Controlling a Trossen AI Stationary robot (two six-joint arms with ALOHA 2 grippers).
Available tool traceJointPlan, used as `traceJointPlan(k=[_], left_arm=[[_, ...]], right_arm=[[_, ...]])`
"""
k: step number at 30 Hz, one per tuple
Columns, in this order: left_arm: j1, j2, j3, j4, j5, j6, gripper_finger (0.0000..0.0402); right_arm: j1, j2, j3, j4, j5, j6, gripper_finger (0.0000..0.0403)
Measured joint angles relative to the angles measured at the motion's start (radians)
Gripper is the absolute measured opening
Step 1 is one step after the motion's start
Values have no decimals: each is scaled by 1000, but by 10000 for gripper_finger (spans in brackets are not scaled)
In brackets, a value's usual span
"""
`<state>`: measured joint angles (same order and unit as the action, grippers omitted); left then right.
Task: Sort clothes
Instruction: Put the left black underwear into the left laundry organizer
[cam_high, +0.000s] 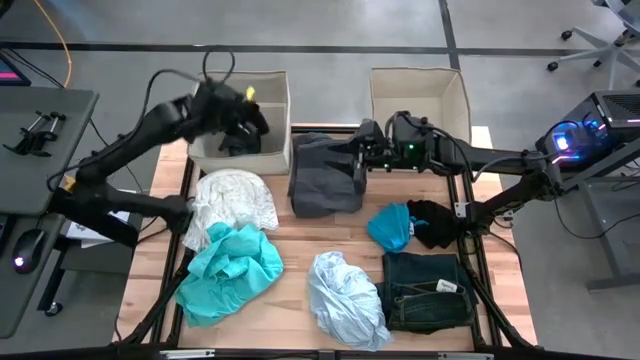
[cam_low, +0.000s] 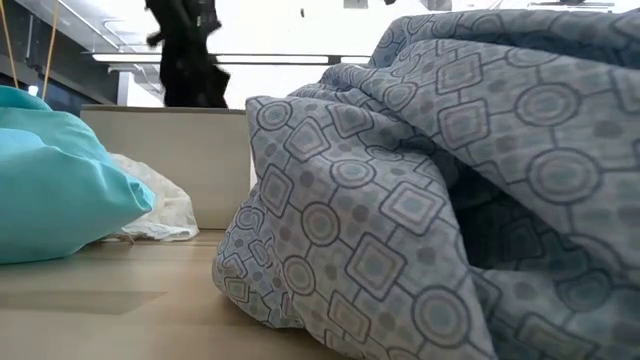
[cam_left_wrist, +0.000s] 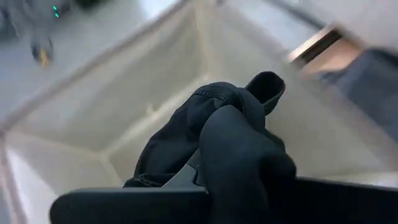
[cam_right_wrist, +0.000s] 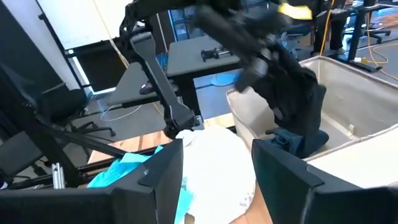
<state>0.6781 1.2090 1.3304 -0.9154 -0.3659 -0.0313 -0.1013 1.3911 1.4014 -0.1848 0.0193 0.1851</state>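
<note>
Black garment (cam_high: 240, 140) (dangling) in left tool (cam_high: 243, 118) above bin (cam_high: 275, 85).

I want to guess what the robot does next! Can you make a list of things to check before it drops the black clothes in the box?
1. Left gripper shut on the black garment: ok.
2. Garment hanging over the left bin, not the table: ok.
3. Left bin has room: ok, its pale walls and floor show in the left wrist view.
4. Right gripper out of the way: ok, it is open over the grey garment, apart from the left bin.
5. Garment free of the bin's rim: cannot tell.
6. Other clothes still waiting: ok, the white garment and teal garment lie on the table.
</note>
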Motion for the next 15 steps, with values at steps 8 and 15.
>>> traceJointPlan(k=[8,15], left_arm=[[289,278,-86,3,154,32,9],[358,448,-68,-3,205,47,91]], right_arm=[[0,0,0,-38,0,53,181],[8,0,0,-101,-7,122,181]])
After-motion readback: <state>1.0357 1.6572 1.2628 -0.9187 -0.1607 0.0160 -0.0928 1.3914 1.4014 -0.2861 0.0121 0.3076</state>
